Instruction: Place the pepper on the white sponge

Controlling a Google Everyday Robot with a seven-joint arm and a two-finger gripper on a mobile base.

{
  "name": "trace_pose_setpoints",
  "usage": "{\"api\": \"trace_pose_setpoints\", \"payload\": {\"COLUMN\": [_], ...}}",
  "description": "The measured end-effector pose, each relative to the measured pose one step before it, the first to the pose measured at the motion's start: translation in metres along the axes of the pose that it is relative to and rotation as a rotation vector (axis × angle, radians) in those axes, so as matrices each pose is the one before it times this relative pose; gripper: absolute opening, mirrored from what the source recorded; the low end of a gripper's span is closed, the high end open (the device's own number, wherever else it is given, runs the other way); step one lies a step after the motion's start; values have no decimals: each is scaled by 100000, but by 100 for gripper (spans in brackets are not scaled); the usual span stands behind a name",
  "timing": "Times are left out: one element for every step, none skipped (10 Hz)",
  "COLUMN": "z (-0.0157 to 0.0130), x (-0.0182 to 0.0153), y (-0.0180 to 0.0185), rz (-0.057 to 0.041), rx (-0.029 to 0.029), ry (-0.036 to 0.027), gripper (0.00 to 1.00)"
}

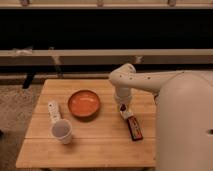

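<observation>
On the wooden bench (90,135) you see the arm (145,80) reaching in from the right, bent down so that its claw (123,106) hangs at the bench's right-hand part, just right of the orange bowl (84,103); the claw is closed, but whether it holds anything, you cannot tell. Directly beneath the claw lies a small white block, the white sponge (128,114), with a small reddish thing at its left edge that may be the pepper (122,113), though this cannot be settled. Just below the sponge lies a flat dark red-and-black bar (134,128), set lengthwise. At the left, a white stick-like object (53,110) with dark marks lies beside the bowl, and a white cup (62,131) stands upright at its lower end
</observation>
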Motion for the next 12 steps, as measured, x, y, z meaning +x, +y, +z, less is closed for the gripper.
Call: {"api": "trace_pose_setpoints", "payload": {"z": [181, 159, 104, 238, 462, 232, 519, 441, 243, 201, 72, 73], "x": [102, 209, 145, 239, 270, 90, 45, -18, -14, 6, -16, 2], "y": [-339, -160, 10, -41, -238, -86, -84, -30, -68, 28, 26, -7], "rz": [729, 112, -236, -392, -145, -69, -47, -15, 31, -212, -249, -224], "rx": [172, -155, -135, -249, -171, -64, 268, 214, 278, 253, 58, -272], "ry": [1106, 1199, 856, 1536, 2073, 1073, 1738, 1362, 812, 735, 421, 441], "gripper": [14, 25, 32, 43, 55, 63, 74, 79, 80, 80, 80, 80]}}
